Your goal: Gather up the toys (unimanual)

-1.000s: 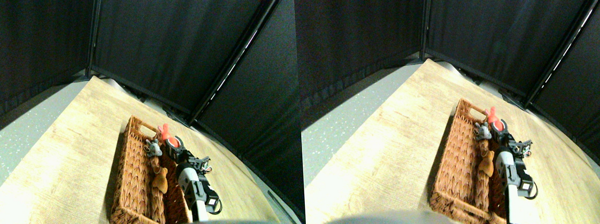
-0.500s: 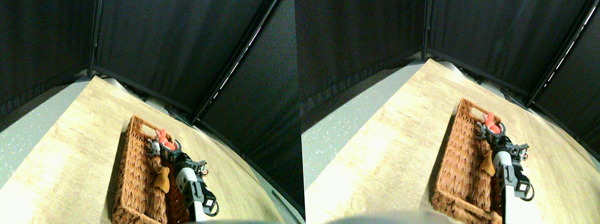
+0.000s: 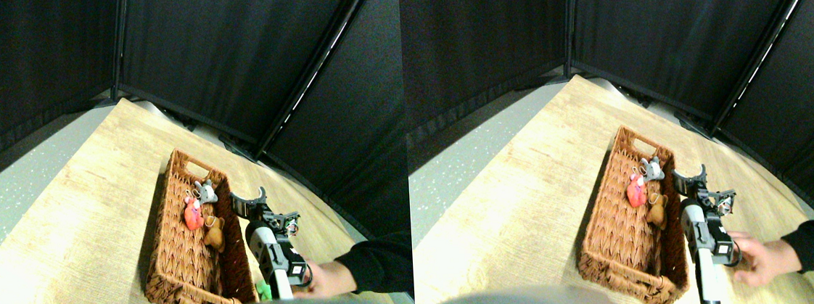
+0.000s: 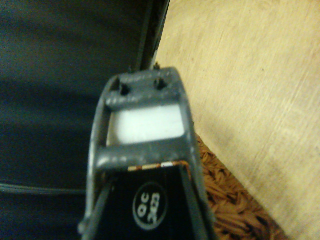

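The pale wooden desk (image 3: 55,236) carries a long wicker basket (image 3: 177,262), and three toys lie together in its far half: a pink-red toy (image 3: 193,215), a grey-white toy (image 3: 205,192) just beyond it, and a brown toy (image 3: 214,235) next to both. A person's hand (image 3: 326,278) in a dark sleeve (image 3: 380,264) reaches in along the desk at the near right, close to a small green toy (image 3: 263,290) lying outside the basket by its near corner.

The gripper (image 3: 248,199) hangs just outside the basket's right wall with its jaws spread apart and nothing between them.

The green toy looks light and soft, likely to squash rather than slip. Its plump middle seems the best place to pinch; a thin cord would be harder to catch.
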